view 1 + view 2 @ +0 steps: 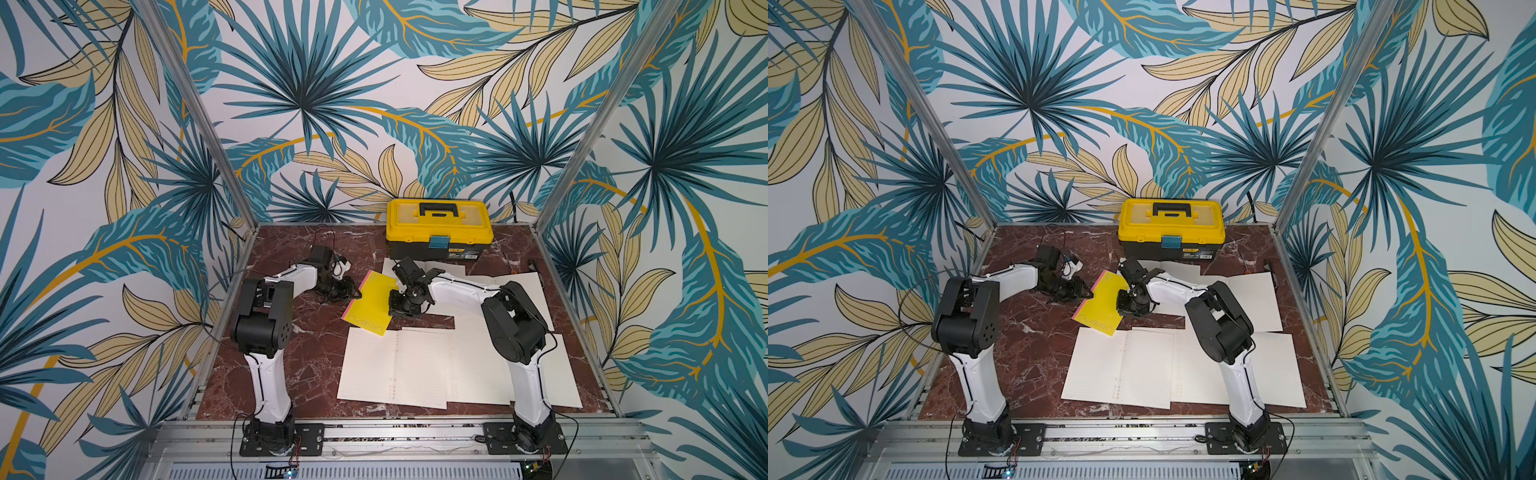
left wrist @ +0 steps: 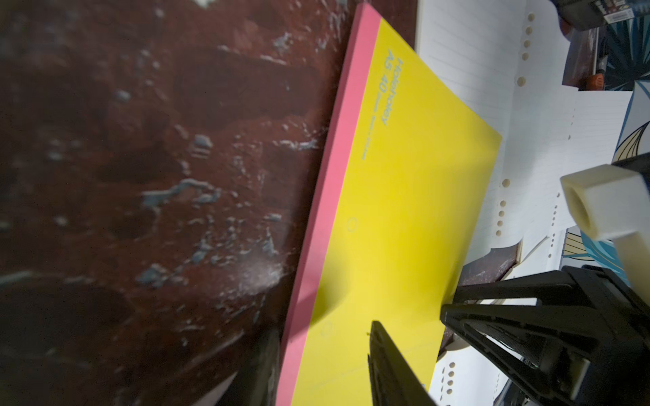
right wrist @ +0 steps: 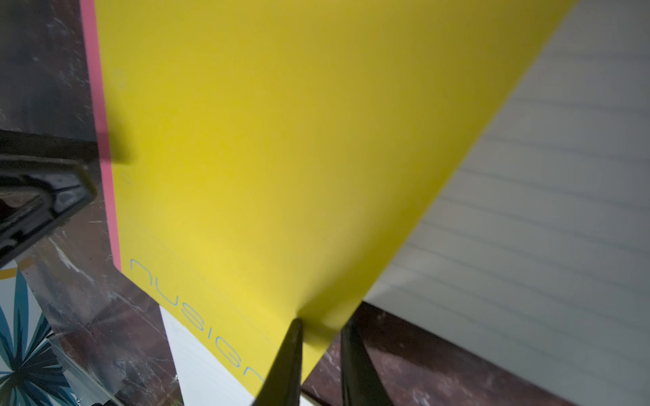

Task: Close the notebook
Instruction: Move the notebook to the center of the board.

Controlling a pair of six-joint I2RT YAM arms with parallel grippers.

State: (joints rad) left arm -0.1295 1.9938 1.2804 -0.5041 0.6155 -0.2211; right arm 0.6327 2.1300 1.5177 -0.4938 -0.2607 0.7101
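The notebook has a yellow cover and a pink spine strip, and lies mid-table between my two grippers. My left gripper stands open astride the spine side. One finger rests on the yellow cover, the other sits beside the pink strip on the table. My right gripper is at the opposite, free edge, its narrow jaws closed on the cover's edge. That edge is raised off the table. The inside pages are hidden.
A yellow toolbox stands at the back of the red marble table. Loose lined sheets lie in front of the notebook, and more lie under the right arm. Metal frame posts flank the table.
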